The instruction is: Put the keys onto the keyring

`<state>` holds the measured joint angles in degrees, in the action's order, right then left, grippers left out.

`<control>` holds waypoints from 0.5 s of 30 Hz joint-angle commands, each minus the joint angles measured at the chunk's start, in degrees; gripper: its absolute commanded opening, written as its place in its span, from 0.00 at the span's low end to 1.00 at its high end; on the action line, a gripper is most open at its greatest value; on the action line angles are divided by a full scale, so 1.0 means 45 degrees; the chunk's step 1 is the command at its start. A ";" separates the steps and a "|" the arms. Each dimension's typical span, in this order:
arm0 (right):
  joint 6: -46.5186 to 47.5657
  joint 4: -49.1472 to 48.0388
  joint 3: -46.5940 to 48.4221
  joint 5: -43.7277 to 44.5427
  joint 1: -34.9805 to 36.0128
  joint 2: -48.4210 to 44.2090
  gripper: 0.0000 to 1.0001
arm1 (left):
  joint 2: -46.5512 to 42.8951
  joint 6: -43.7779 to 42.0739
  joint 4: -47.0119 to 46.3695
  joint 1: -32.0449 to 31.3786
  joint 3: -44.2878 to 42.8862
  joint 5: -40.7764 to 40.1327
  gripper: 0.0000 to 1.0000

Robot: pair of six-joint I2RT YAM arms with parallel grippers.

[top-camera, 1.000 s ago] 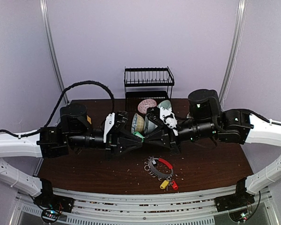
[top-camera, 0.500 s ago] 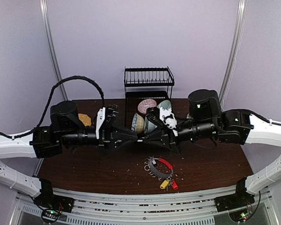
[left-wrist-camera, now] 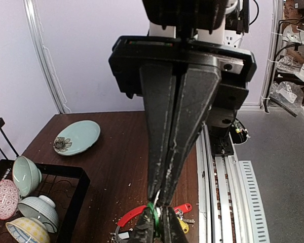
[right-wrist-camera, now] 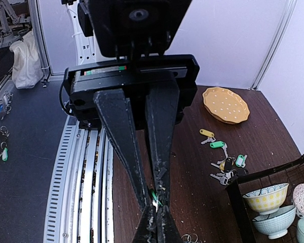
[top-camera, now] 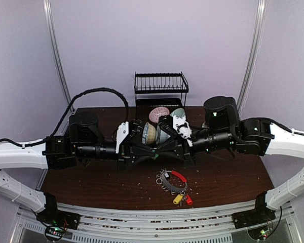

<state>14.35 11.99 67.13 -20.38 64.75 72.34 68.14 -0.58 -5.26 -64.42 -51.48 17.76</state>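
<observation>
The left fingers (left-wrist-camera: 160,191) and right fingers (right-wrist-camera: 155,196) meet tip to tip above mid-desk. The right fingers are clamped on a green-tagged key (left-wrist-camera: 153,213). The left fingers are drawn together with their tips against that key; whether they pinch it cannot be told. The keyring (top-camera: 165,177), with its red sleeve (top-camera: 179,176), lies on the desk (top-camera: 228,182) at 6 o'clock from the fingertips. A yellow-tagged key (top-camera: 177,199) and a red-tagged key (top-camera: 188,200) sit at its 5 o'clock side. Further loose keys (right-wrist-camera: 224,163) lie at 3 o'clock in the right-wrist view, near an orange plate (right-wrist-camera: 225,105). Tag lettering is too small to read.
</observation>
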 commanded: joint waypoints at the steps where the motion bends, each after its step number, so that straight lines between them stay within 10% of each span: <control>1: -0.0039 -0.0234 0.0070 -0.0405 0.0073 -0.0090 0.00 | 0.0131 0.0031 -0.0427 0.0068 -0.0454 -0.0064 0.04; 15: -0.0043 -0.0132 0.0116 -0.0461 0.0098 -0.0078 0.00 | -0.0129 0.0127 -0.1247 0.0078 -0.0074 0.0111 0.00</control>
<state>14.35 12.03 67.13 -20.43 64.73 72.34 68.20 -0.51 -5.54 -64.34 -51.53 18.39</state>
